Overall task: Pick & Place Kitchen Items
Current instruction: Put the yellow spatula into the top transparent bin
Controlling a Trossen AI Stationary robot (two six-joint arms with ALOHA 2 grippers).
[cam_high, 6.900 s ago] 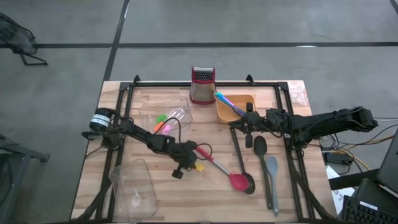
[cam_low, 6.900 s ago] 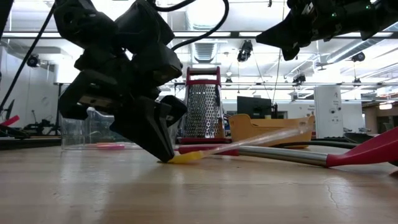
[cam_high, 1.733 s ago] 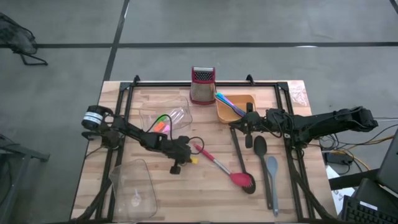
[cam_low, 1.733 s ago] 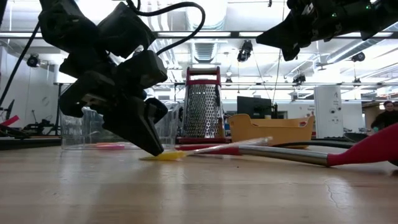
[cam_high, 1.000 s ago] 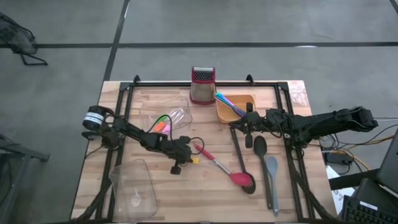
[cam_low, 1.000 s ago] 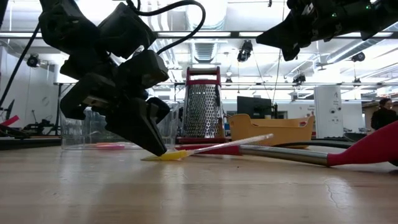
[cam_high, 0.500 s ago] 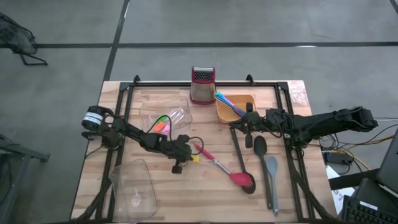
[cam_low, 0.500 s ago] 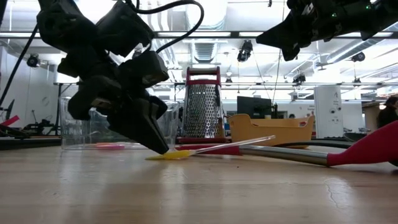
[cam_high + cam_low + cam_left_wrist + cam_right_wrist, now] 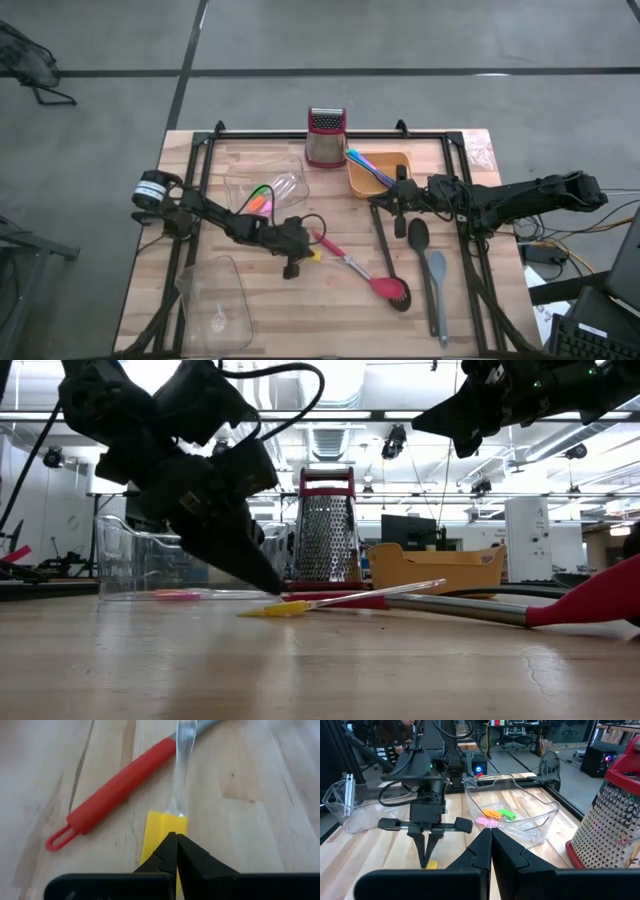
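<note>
A small yellow blade [image 9: 164, 826] with a clear handle [image 9: 181, 755] lies on the table; the handle leans on the red handle [image 9: 120, 782] of the red-pink spatula [image 9: 384, 290]. My left gripper [image 9: 175, 839] is shut and slants down, with its tips at the yellow blade [image 9: 272, 609]. My right gripper [image 9: 488, 836] is shut and empty, held high over the black spatula [image 9: 382, 245] near the orange tray [image 9: 392, 160]. A black spoon [image 9: 418, 236] and a grey spoon [image 9: 437, 285] lie flat at the right. My left gripper has its shut fingertips [image 9: 272, 586] at the yellow blade's end away from the clear handle [image 9: 150, 851]. It comes slanting down from the table's left. The fingers hide the spot, and I cannot tell whether they touch the blade, which lies flat on the table.
A steel grater [image 9: 325, 136] stands at the far edge. A clear tub [image 9: 290, 182] holds orange, green and pink pieces [image 9: 261, 199]. Another clear tub [image 9: 215, 295] sits near left. Coloured sticks [image 9: 360, 160] lie in the orange tray.
My left gripper has rolled about its own pointing line while staying over the yellow blade, still shut. Its tips now sit a little farther along the blade toward the red handle.
</note>
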